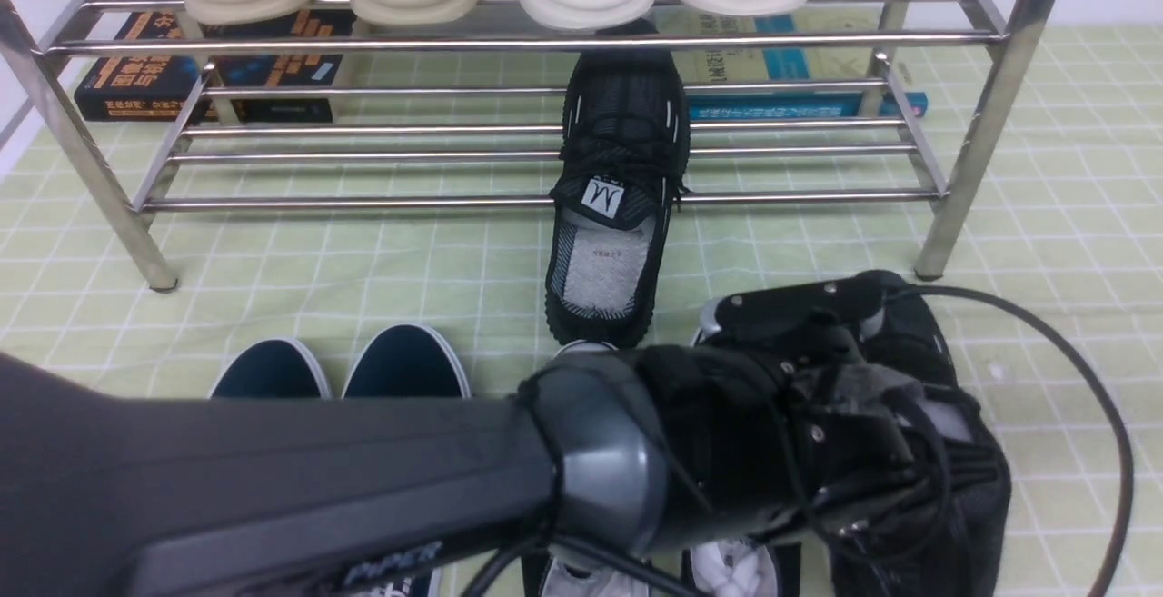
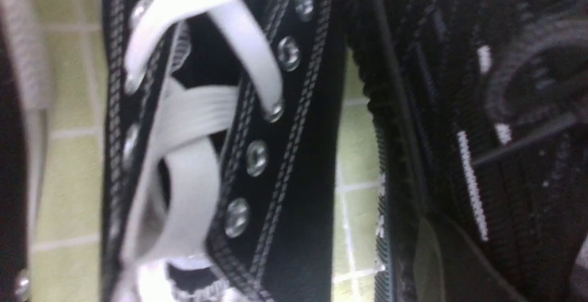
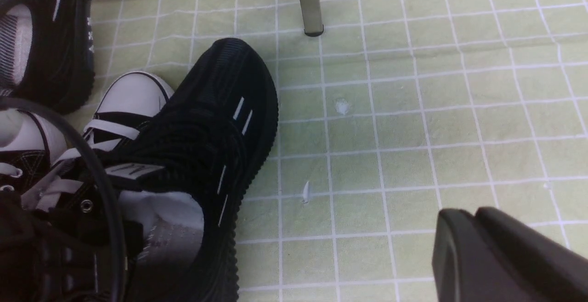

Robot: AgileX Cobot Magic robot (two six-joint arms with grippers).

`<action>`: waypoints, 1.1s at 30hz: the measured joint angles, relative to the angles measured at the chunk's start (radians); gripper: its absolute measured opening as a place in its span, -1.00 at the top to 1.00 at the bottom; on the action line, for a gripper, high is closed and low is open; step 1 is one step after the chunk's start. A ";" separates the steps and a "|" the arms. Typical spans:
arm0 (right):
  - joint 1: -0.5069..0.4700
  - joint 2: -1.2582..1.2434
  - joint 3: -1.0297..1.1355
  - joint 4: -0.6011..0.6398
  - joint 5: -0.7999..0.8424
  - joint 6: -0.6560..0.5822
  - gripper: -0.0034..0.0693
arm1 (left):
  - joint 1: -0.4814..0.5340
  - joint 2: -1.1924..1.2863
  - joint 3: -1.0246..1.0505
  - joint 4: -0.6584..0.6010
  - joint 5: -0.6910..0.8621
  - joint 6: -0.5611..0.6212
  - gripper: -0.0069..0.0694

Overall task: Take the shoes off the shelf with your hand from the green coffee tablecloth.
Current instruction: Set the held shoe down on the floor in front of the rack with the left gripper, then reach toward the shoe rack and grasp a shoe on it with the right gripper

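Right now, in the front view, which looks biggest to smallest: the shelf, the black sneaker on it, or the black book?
1. Shelf
2. Black sneaker
3. Black book: nearly the sneaker's size here, and it lies farther back, so those two are unsure.

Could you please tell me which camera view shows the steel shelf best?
The front view: the shelf spans it, with both tiers and its front legs visible and one black sneaker partly on the lower tier. The right wrist view catches only one leg and a stretch of bar. The left wrist view shows none of it.
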 joint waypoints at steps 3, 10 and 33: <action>0.000 0.000 0.000 0.000 0.000 0.000 0.74 | 0.000 0.000 0.000 -0.003 0.003 0.002 0.60; 0.000 0.000 0.000 0.008 -0.004 0.000 0.71 | -0.005 0.000 -0.003 -0.012 -0.003 0.026 0.12; 0.117 0.097 -0.041 0.173 0.077 -0.177 0.65 | 0.260 -0.498 -0.142 0.135 0.670 0.408 0.47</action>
